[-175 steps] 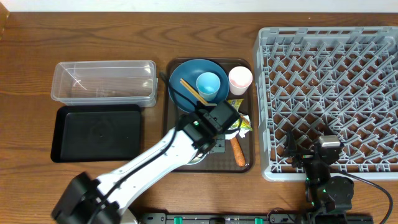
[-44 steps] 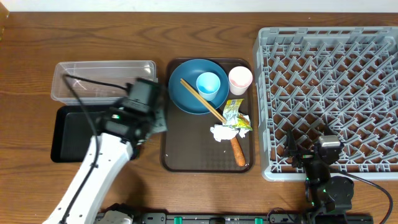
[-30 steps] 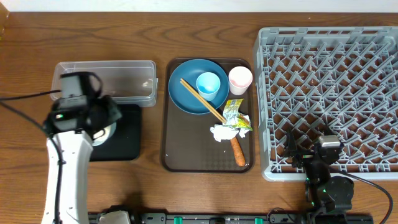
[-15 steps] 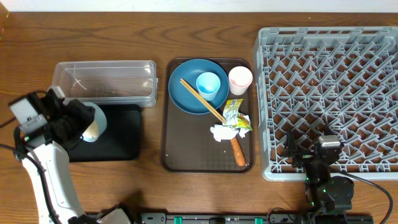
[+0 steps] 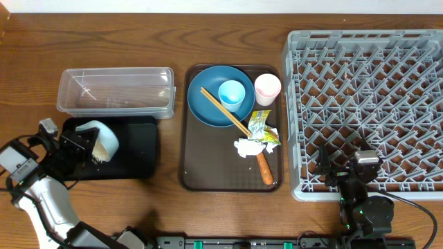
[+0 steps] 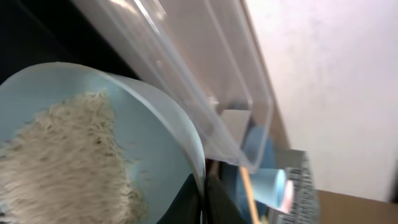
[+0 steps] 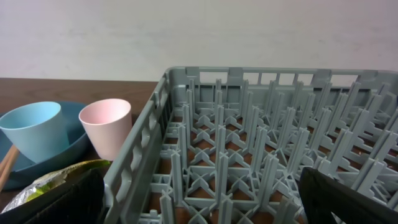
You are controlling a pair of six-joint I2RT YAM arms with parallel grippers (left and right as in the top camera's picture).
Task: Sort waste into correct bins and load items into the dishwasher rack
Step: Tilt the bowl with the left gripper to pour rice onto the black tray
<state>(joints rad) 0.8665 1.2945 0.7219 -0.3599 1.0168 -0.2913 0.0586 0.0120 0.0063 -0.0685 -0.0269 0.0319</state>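
Bowl (image 5: 98,138) now tips steeper over black tray (image 5: 135,153) than before.

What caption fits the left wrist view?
Left pincer holds a tilted bowl of rice over the black tray, beside the tub.

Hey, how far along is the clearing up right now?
Done: nothing yet; the rack holds nothing. In hand: the left gripper holds the pale-blue bowl tilted, rice inside, over the black tray. Left: plate, blue cup, pink cup and chopsticks for the rack; napkin, wrapper and sausage stick to bin.
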